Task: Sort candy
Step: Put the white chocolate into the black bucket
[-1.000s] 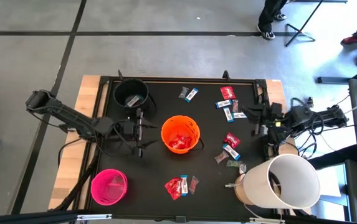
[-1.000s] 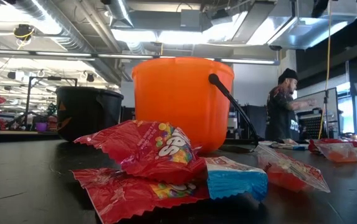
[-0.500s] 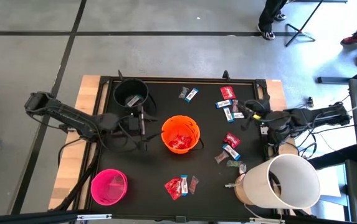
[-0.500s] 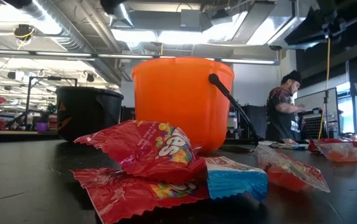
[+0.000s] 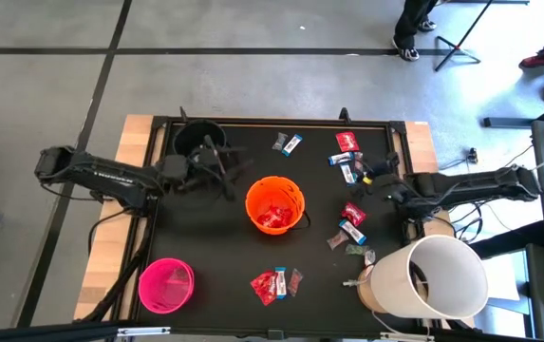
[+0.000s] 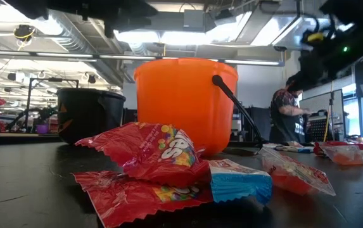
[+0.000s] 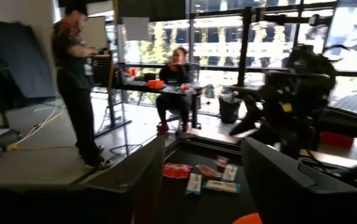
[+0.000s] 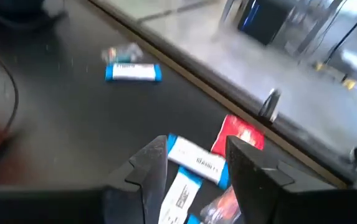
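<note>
Candy lies scattered on the black mat: red packets (image 5: 346, 142), blue-and-white bars (image 5: 347, 172) and more red and blue ones (image 5: 351, 220) on the right, a small cluster (image 5: 273, 283) near the front edge. The orange bucket (image 5: 274, 204) stands at the middle with red packets inside. My right gripper (image 5: 366, 180) hangs open over the blue-and-white bars (image 8: 194, 160), which show between its fingers. My left gripper (image 5: 228, 177) is open and holds nothing, beside the black bucket (image 5: 198, 142).
A pink bucket (image 5: 166, 283) stands at the near left and a big white tub (image 5: 433, 275) at the near right corner. In the low view red packets (image 6: 159, 152) lie in front of the orange bucket (image 6: 184, 104). People show in the room beyond the table.
My left gripper has gone toward the table's far edge, from beside the orange bucket up to the black bucket. My right gripper has reached toward the table's left, over the blue-and-white bars. The candy has stayed where it was.
</note>
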Robot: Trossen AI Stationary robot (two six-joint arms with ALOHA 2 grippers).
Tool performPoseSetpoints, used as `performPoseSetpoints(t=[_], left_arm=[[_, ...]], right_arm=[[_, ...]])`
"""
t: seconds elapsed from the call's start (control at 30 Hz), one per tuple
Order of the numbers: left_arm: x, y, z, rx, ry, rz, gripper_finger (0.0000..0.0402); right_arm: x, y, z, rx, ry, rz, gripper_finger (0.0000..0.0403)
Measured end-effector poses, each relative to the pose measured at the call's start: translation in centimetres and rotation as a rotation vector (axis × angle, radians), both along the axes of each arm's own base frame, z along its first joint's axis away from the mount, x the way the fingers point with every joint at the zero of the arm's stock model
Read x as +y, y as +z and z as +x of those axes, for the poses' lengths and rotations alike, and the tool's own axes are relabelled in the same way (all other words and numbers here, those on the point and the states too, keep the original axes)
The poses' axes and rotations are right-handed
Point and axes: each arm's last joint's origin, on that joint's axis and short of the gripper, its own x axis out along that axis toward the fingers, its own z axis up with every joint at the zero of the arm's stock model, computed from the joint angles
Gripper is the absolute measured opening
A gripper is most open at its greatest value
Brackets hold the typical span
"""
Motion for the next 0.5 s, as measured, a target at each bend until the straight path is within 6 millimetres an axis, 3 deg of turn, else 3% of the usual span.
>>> performPoseSetpoints(t=[0.5], left_arm=[[2.3,0.0,-0.3,-0.015,0.095,-0.024,0.0203]], right_arm=[[-3.3,-4.1,0.1,0.136,-0.163,0.267,0.016]])
